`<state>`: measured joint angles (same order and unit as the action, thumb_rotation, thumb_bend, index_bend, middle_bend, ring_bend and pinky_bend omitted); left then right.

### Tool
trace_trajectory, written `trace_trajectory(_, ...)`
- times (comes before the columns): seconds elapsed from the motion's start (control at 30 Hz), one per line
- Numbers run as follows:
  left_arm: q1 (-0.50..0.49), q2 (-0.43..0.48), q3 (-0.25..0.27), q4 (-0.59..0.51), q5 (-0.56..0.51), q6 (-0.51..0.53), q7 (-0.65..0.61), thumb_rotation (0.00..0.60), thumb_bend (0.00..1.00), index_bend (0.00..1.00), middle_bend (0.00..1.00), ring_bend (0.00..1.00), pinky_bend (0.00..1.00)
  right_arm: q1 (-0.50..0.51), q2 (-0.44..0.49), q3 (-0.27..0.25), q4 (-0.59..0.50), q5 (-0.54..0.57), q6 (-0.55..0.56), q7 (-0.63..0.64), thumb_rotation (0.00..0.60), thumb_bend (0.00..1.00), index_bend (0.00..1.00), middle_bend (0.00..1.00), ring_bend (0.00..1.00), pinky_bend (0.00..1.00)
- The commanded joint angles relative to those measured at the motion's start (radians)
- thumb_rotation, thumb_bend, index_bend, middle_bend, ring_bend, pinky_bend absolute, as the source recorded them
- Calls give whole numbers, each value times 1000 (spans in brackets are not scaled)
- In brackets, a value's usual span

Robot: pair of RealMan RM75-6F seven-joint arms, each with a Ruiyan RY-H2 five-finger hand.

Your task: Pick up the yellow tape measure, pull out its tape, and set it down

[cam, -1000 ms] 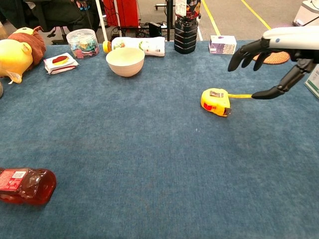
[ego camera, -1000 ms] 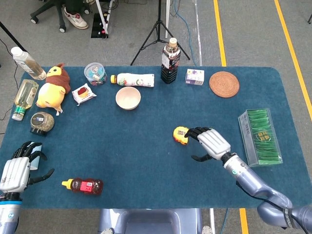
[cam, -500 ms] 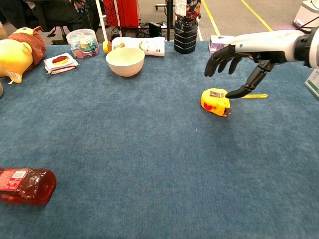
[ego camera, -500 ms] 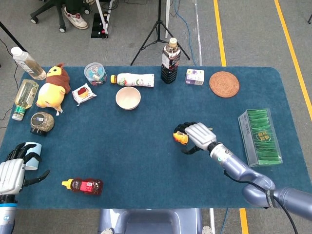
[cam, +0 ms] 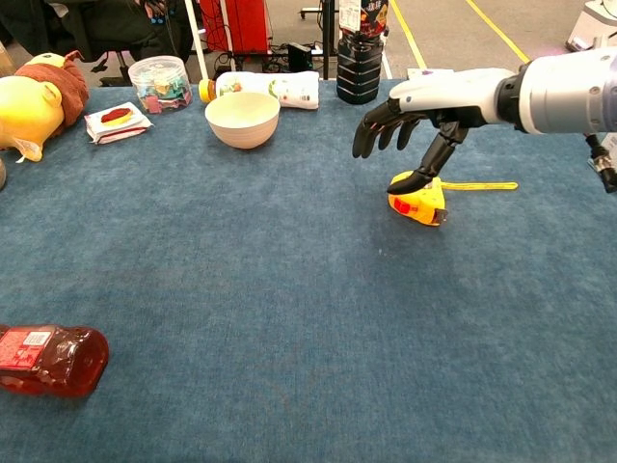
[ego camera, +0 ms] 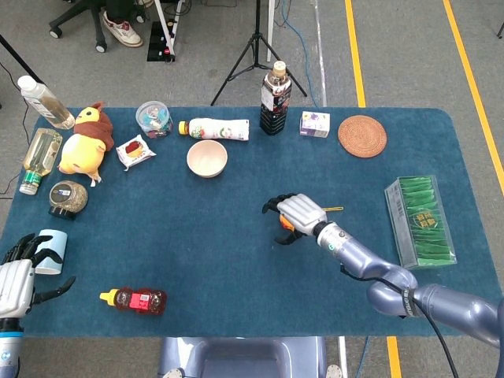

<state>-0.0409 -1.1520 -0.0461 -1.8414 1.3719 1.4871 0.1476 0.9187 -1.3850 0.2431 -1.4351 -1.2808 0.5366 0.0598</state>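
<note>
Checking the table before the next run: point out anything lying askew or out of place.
Three bottles lie on their sides: the white bottle behind the bowl, the red bottle near the front edge, and an oil bottle at the far left. The yellow tape measure has a short tape pulled out, under the right robot hand.

Grey floor (ego camera: 409,55) (yellow lines (ego camera: 354,47)) — tripod (ego camera: 256,43).

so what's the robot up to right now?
It's working on the yellow tape measure, which lies on the blue table with a short length of tape already pulled out. The right hand is spread over the case, one digit touching its top, not gripping it. The left hand sits idle and open at the table's near-left corner beside a light blue cup.
</note>
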Motion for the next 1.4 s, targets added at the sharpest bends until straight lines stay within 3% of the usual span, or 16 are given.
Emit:
trace_trajectory(0.03, 2, 0, 0, 1, -2, 1, -2, 523, 159, 476, 218, 99, 165, 25, -26, -3, 40, 17, -23, 1, 507, 309, 233, 236, 208, 199)
trace_trajectory(0.87, 12, -3, 1, 17, -5, 6, -18, 526, 159, 476, 218, 99, 165, 119, -56, -85, 169, 201, -100, -122, 502, 326, 238, 278, 222, 187)
trace_trajectory(1.4, -1, -14, -1, 16, 3, -9, -11, 524, 159, 477, 218, 99, 165, 101, 11, -159, 114, 301, -45, -206, 487, 328, 239, 291, 224, 187)
